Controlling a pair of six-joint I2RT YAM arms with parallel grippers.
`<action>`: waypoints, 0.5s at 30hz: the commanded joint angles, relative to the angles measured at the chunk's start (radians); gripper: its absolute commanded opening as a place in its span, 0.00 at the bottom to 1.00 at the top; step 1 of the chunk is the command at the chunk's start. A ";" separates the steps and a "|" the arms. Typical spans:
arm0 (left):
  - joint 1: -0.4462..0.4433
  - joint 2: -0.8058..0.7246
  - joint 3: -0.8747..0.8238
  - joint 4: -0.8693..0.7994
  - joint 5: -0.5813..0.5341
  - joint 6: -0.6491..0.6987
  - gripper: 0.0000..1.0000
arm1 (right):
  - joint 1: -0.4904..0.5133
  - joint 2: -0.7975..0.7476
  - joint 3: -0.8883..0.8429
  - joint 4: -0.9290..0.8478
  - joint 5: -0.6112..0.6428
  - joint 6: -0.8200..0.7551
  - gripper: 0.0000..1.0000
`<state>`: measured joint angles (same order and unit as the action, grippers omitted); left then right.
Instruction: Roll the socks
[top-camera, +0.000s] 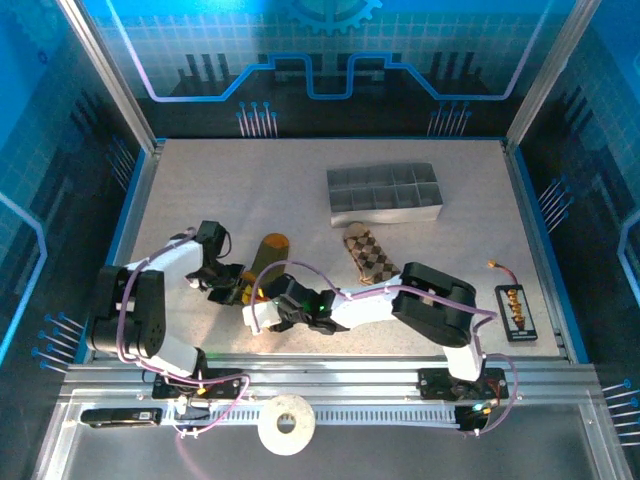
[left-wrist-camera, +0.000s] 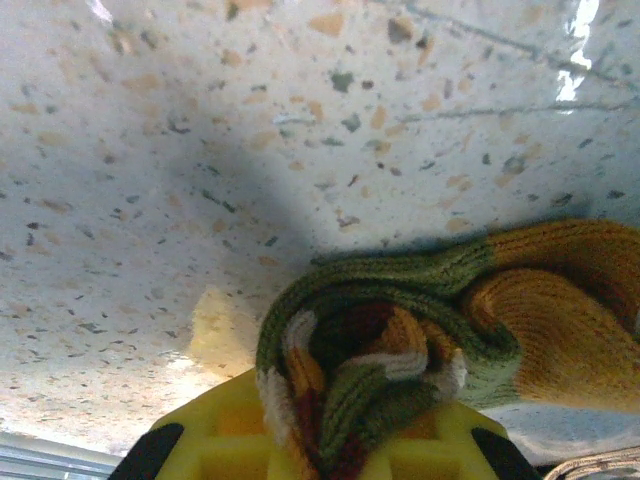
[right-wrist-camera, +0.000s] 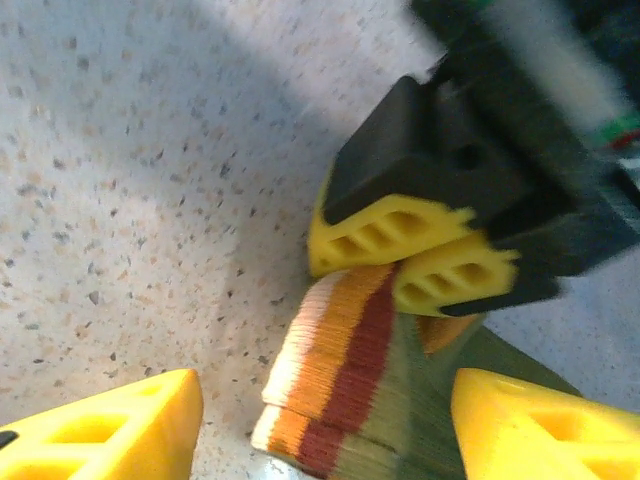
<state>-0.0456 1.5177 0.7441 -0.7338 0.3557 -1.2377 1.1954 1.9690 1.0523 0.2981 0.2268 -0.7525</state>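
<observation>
The olive-green sock (top-camera: 268, 256) with orange, cream and dark red stripes lies left of centre on the speckled table. My left gripper (top-camera: 232, 287) is shut on its striped end. In the left wrist view the sock (left-wrist-camera: 400, 340) is bunched between the yellow fingers (left-wrist-camera: 230, 430) of the left gripper (left-wrist-camera: 330, 435). My right gripper (top-camera: 268, 310) stands open around the same striped end (right-wrist-camera: 340, 380), one fingertip (right-wrist-camera: 110, 430) on each side and apart from it. The left gripper's yellow fingers (right-wrist-camera: 385, 235) pinch the sock just beyond. The brown and tan check sock (top-camera: 368, 256) lies flat to the right, untouched.
A grey compartment tray (top-camera: 385, 193) stands at the back, just behind the check sock. A small black board (top-camera: 515, 311) with a wire lies at the right. A roll of tape (top-camera: 287, 423) sits on the front rail between the arm bases.
</observation>
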 joint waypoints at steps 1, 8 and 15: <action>-0.005 0.056 -0.038 -0.107 -0.076 0.023 0.00 | 0.003 0.050 0.051 0.002 0.059 -0.035 0.57; -0.005 0.046 -0.012 -0.111 -0.062 0.043 0.00 | -0.025 0.115 0.124 -0.139 0.068 0.074 0.16; -0.001 -0.097 0.051 -0.166 -0.087 0.026 0.56 | -0.072 0.113 0.154 -0.297 -0.131 0.228 0.00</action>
<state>-0.0460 1.4807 0.7670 -0.7879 0.3073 -1.2057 1.1561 2.0369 1.2026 0.1486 0.1936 -0.6193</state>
